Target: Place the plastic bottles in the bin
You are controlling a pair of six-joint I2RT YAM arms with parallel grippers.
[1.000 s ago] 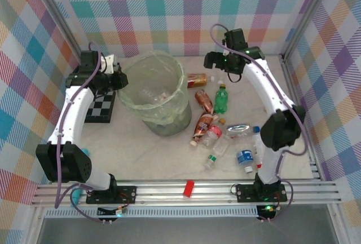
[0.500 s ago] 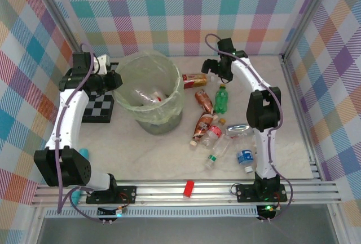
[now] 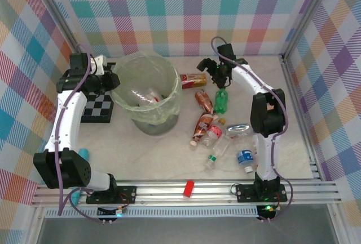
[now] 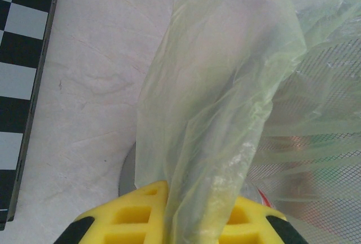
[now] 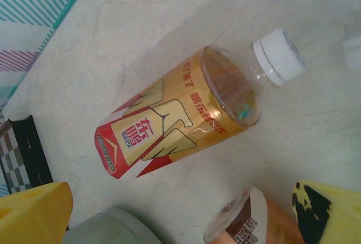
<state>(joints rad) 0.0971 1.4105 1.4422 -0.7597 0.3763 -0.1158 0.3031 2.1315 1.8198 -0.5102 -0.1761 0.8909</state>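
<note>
The bin (image 3: 148, 96), a pale-green bucket with a thin liner, stands left of centre and holds a few bottles (image 3: 148, 94). My left gripper (image 3: 110, 80) is shut on the liner at the bin's left rim; in the left wrist view the liner (image 4: 225, 86) runs down between the yellow fingers (image 4: 135, 216). My right gripper (image 3: 207, 67) hangs open just above a gold-and-red bottle (image 3: 193, 78) that lies by the bin. That bottle (image 5: 175, 125) has a white cap (image 5: 277, 55). A brown bottle (image 5: 265, 221) lies below the open fingers (image 5: 34, 216).
Several more bottles lie right of the bin, among them a green one (image 3: 221, 100), a brown one (image 3: 203, 100) and a blue-labelled one (image 3: 245, 158). A chessboard (image 3: 100, 107) lies left of the bin. A red block (image 3: 188, 188) sits on the front rail.
My right gripper has swung left from the back and dropped over the gold-and-red bottle. My left gripper has drawn the bin slightly to the left by its liner.
</note>
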